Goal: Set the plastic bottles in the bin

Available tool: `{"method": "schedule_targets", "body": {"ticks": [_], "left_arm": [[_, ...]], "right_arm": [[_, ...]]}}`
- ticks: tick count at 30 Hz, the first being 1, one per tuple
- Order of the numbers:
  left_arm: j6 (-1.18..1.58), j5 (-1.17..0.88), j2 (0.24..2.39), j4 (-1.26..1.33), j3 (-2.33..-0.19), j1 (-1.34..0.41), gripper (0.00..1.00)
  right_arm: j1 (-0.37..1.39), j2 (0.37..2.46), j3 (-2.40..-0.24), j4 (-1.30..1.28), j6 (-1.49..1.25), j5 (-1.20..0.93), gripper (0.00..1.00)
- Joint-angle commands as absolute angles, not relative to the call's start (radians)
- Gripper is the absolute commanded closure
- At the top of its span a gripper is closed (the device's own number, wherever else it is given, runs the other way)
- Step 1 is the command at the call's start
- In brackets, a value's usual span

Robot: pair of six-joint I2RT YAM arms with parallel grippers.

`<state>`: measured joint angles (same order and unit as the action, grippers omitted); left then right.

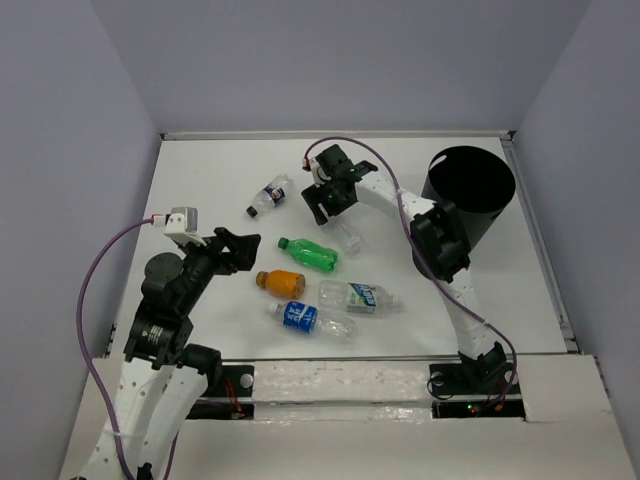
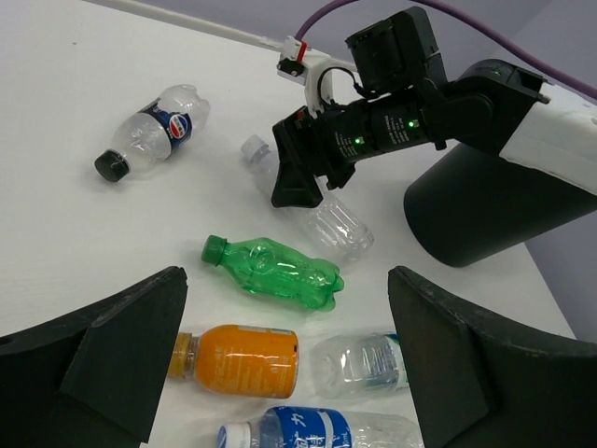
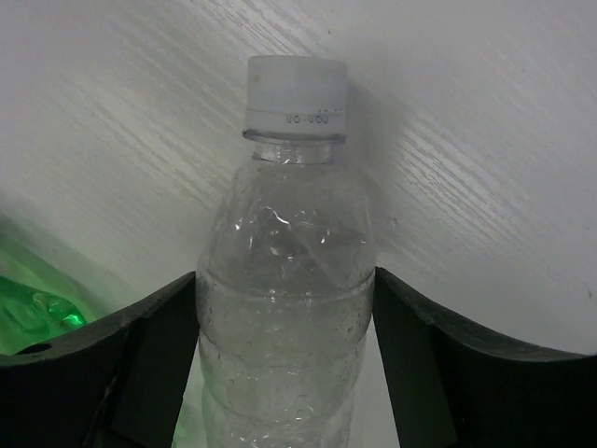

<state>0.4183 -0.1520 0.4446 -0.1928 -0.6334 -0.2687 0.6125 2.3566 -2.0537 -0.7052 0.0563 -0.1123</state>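
Near the left edge, the left gripper [image 1: 243, 250] hangs wide open and empty. Past mid-bench, the right gripper [image 1: 325, 210] straddles the plain clear bottle [image 3: 284, 308], which lies flat. Its fingers are against the sides; whether they're squeezing, I cannot tell. That slick, thin bottle could squirt free before reaching the bin [image 1: 485, 225] in the far right corner.

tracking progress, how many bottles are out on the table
6: dark-capped bottle far left, plain clear bottle between the right gripper fingers, green bottle, orange bottle, pale-label bottle and blue-label bottle mid-table. The bin is too dark inside to check.
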Motion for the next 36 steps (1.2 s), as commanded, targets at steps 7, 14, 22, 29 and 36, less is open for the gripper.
{"method": "schedule_targets", "body": {"ticks": [7,14,22,29,36], "left_arm": [[0.429,-0.172,0.436,-0.150,-0.620,-0.272,0.01],[0.431,-0.173,0.436,-0.150,-0.618,-0.272,0.01],[0.428,-0.184,0.414,-0.147,-0.618,-0.272,0.01],[0.426,-0.196,0.423,-0.144,-0.617,-0.281,0.01],[0.416,-0.199,0.452,-0.149,-0.623,-0.291,0.01]], "right_arm": [[0.621,2.298,-2.141,-0.693,0.080,-0.005,0.54],[0.621,1.960,-2.040,-0.534,0.028,0.099,0.61],[0.508,1.389,-1.547,0.056,0.014,0.578,0.60],[0.261,1.194,-1.284,0.207,-0.110,0.663,0.60],[0.193,1.232,-1.151,0.345,-0.054,0.684,0.60]]}}
